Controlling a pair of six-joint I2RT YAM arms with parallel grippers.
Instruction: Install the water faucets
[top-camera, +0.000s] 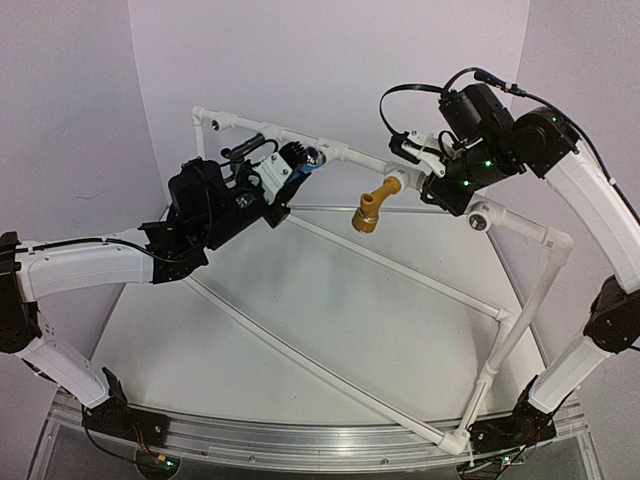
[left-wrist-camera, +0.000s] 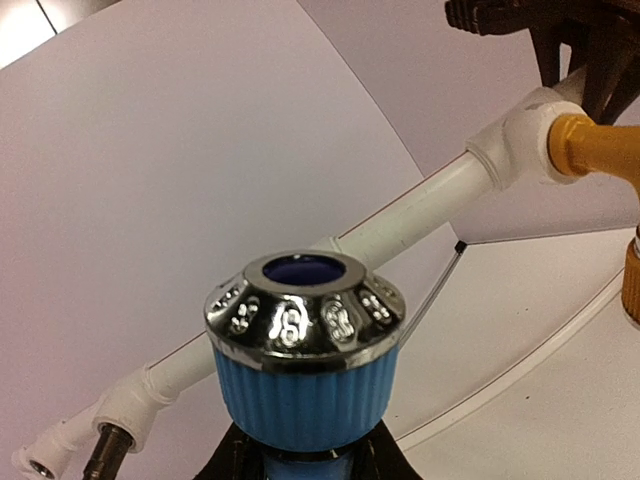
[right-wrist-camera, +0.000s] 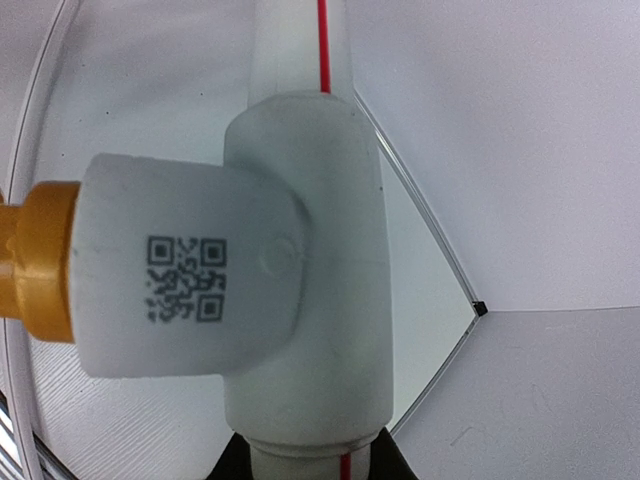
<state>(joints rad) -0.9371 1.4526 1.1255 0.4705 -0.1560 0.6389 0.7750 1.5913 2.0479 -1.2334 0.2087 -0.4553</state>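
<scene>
My left gripper (top-camera: 288, 172) is shut on the blue water faucet (top-camera: 303, 160) and holds it up close to the top rail of the white pipe frame (top-camera: 350, 155). In the left wrist view the faucet's ribbed blue end with its chrome ring (left-wrist-camera: 305, 345) fills the middle, above my gripper (left-wrist-camera: 300, 458). The mustard-yellow faucet (top-camera: 373, 205) sticks out of a white tee fitting (top-camera: 397, 182); it also shows as a yellow faucet (right-wrist-camera: 35, 262) beside the QR-marked tee (right-wrist-camera: 300, 280). My right gripper (top-camera: 422, 166) is shut on the pipe just below that tee (right-wrist-camera: 305, 462). A black faucet (top-camera: 243, 152) sits at the rail's second socket from the left.
The pipe frame's lower rails (top-camera: 330, 375) cross the white tabletop diagonally, and an upright leg (top-camera: 505, 350) stands at the right. Purple walls close in behind and at both sides. An aluminium rail (top-camera: 300, 440) runs along the near edge.
</scene>
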